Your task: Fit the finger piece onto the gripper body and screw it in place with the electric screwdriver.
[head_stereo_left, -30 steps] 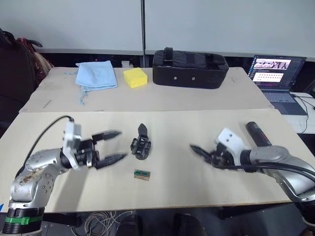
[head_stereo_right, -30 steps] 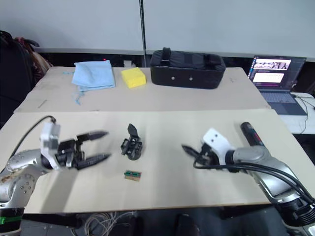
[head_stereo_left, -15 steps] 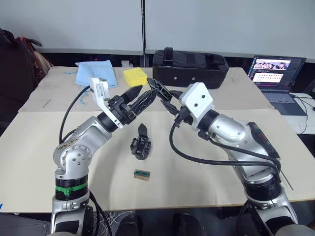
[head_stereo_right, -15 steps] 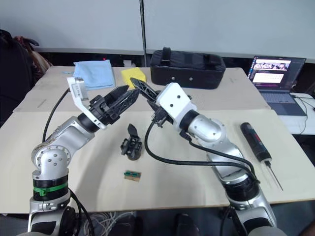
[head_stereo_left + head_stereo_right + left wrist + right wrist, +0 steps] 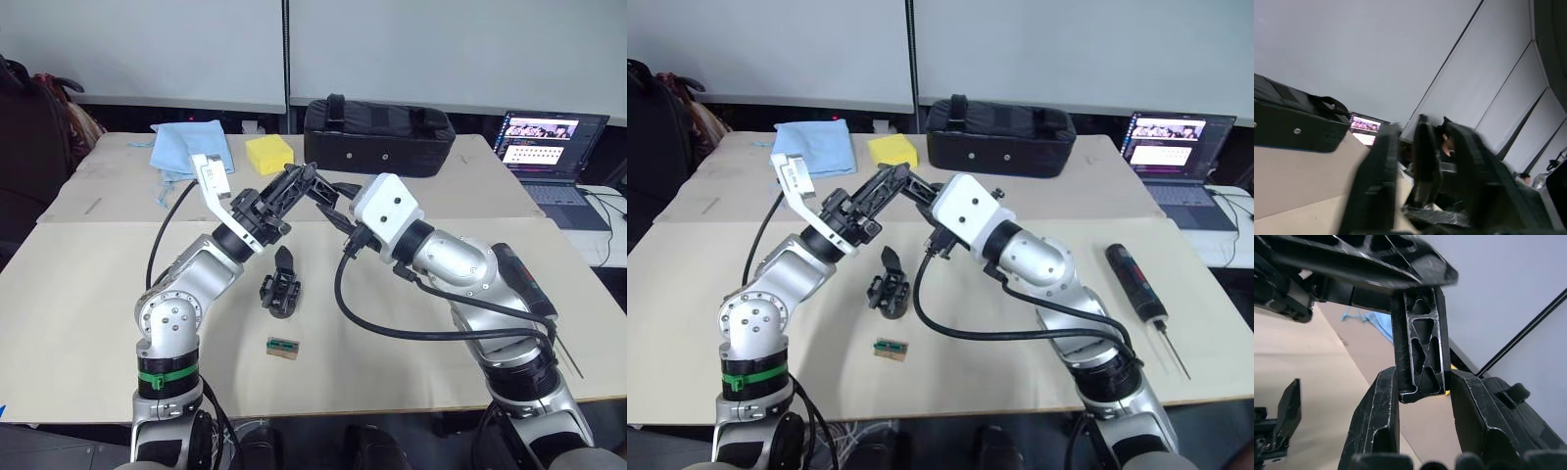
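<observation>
Cloth [image 5: 192, 147]: blue, far left of the back tabletop [image 5: 118, 294].
Left gripper [image 5: 312, 179]: raised above the tabletop, pointing toward the right gripper. Its fingers [image 5: 1376, 257] are spread; the right wrist view shows the finger piece sitting between the right gripper's two fingers. Closing on the finger piece to take it from the right gripper.
Sponge [image 5: 269, 154]: yellow, back tabletop, right of the cloth, behind the raised grippers.
Gripper body [image 5: 280, 292]: flat on the front tabletop, below the two raised grippers, touched by neither.
Finger piece [image 5: 283, 258]: black latticed piece, held up between the two grippers.
Small block [image 5: 282, 346]: green and tan, on the tabletop just in front of the gripper body, apart from it.
Right gripper [image 5: 315, 188]: raised, meeting the left gripper mid-air. Its fingers [image 5: 1476, 416] stand apart, one on each side of the finger piece, holding it.
Case [image 5: 378, 136]: large black zipped case, back tabletop, centre-right.
Screwdriver [image 5: 1134, 284]: lying on the front tabletop at right, well apart from the gripper body, metal bit pointing toward the near edge.
Laptop [image 5: 551, 148]: open, screen lit, far right.
</observation>
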Robot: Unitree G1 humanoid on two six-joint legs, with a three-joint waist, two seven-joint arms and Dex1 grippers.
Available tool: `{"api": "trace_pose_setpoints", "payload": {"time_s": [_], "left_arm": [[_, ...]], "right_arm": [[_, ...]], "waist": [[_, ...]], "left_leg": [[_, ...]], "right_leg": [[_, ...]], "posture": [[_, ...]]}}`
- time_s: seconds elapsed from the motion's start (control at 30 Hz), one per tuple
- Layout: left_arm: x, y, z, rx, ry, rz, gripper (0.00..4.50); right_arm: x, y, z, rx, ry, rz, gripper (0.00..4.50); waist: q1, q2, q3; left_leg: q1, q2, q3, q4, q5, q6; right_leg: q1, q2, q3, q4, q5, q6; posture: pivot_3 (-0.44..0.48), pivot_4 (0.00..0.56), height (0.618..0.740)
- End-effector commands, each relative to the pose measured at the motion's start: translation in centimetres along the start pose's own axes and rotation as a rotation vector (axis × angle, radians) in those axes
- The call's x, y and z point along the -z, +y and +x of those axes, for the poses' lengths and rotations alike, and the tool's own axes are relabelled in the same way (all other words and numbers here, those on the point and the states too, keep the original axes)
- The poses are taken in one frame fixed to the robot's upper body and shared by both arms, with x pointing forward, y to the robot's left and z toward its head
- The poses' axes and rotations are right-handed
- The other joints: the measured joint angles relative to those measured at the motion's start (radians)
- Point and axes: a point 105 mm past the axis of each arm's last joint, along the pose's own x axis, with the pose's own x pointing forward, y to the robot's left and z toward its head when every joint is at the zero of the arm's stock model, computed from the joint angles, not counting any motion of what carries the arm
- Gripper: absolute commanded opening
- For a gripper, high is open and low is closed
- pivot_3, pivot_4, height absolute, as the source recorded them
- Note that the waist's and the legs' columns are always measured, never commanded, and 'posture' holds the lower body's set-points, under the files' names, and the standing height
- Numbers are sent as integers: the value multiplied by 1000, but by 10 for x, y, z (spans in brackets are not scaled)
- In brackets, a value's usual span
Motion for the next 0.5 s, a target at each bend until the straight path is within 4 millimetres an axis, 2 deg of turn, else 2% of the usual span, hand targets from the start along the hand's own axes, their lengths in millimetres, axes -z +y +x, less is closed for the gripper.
{"api": "trace_pose_setpoints", "payload": {"time_s": [0.03,0.13,0.2,0.23,0.33,0.4,0.43,0.5], "left_arm": [[-15,-17,-3,58,-78,33,2],[-16,-18,-8,58,-94,28,10],[-21,-16,-10,54,-120,11,10],[-22,-16,-10,53,-130,5,10],[-38,-11,-12,88,-150,6,10],[-45,-14,-16,175,-84,18,10],[-47,-16,-18,216,-44,31,10],[-45,-17,-22,275,67,21,10]], "right_arm": [[-13,-1,-5,-4,-49,-33,1094],[-12,-1,-8,-11,-47,-12,1094],[-9,-5,-17,-25,-36,-8,2117],[-8,-6,-19,-32,-34,-12,2339],[-6,-20,-35,-64,-29,10,3433],[-13,-17,-46,-204,-71,100,4158],[-17,-17,-51,-255,-89,145,4461],[-12,-19,-58,-344,-44,251,4500]], "waist": [[0,0,0],[0,0,0],[0,0,0],[3,0,0],[4,0,0],[3,-1,1],[2,-1,1],[-2,-1,1]], "left_leg": [[0,0,0,0,0,0],[0,0,0,0,0,0],[0,0,0,0,0,0],[0,0,0,0,0,0],[0,0,0,0,0,0],[-1,0,-1,1,0,0],[0,0,-1,0,0,0],[0,1,-1,0,0,0]], "right_leg": [[0,0,0,0,0,0],[0,0,0,0,0,0],[0,0,0,0,0,0],[0,0,0,0,0,0],[0,0,0,-1,0,0],[0,0,0,-1,0,0],[0,1,0,-1,0,0],[0,2,0,-1,-1,-1]], "posture": [[0,150,740],[0,150,740],[0,150,740],[0,150,740],[0,150,740],[0,150,740],[0,150,740],[0,150,740]]}}
